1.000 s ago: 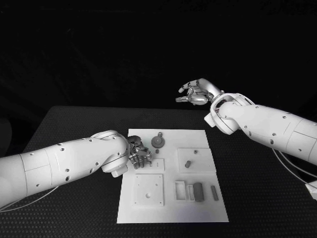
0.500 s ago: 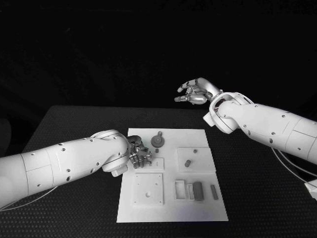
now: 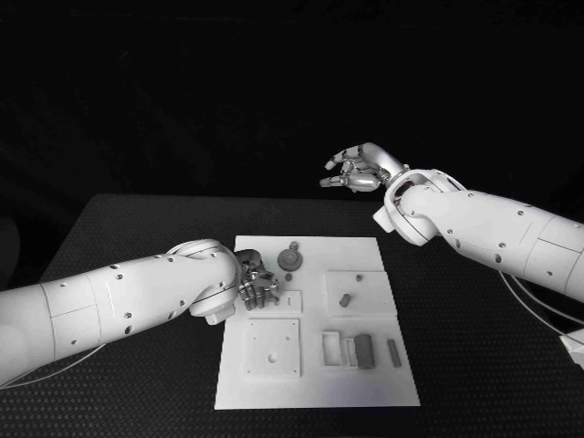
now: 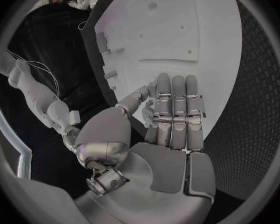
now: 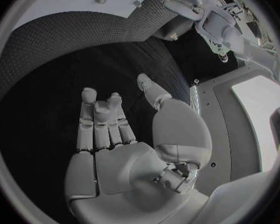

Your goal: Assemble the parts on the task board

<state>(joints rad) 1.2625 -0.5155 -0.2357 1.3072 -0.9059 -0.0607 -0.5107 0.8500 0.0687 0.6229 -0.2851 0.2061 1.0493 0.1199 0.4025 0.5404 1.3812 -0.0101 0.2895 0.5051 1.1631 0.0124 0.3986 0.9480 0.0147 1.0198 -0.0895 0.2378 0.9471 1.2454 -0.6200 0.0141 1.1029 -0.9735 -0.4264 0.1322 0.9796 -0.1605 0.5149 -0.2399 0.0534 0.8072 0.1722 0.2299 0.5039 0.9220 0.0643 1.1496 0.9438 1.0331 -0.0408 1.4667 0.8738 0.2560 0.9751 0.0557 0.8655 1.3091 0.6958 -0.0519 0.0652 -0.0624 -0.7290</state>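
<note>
The left robot hand (image 3: 256, 285) stays nearly closed, fingers curled at the task board (image 3: 371, 383)'s left edge, frame centre; grey parts (image 3: 363, 350) wait lower right. The right robot hand (image 3: 357, 169), empty, stays still, upper centre. Assembly unadvanced.

Both arms are smooth white shells dotted with small dark screw holes. The left arm (image 3: 108, 301) swells into a rounded casing near its wrist; the right arm (image 3: 503, 237) carries a white ring collar there, and thin pale cables trail beneath each arm. The left hand (image 4: 159, 134) is silver metal, with segmented fingers (image 4: 177, 104), a domed thumb base and a flat plated palm. The right hand (image 5: 124, 149) is built alike, its silver fingers (image 5: 99, 119) ridged at each segment.
</note>
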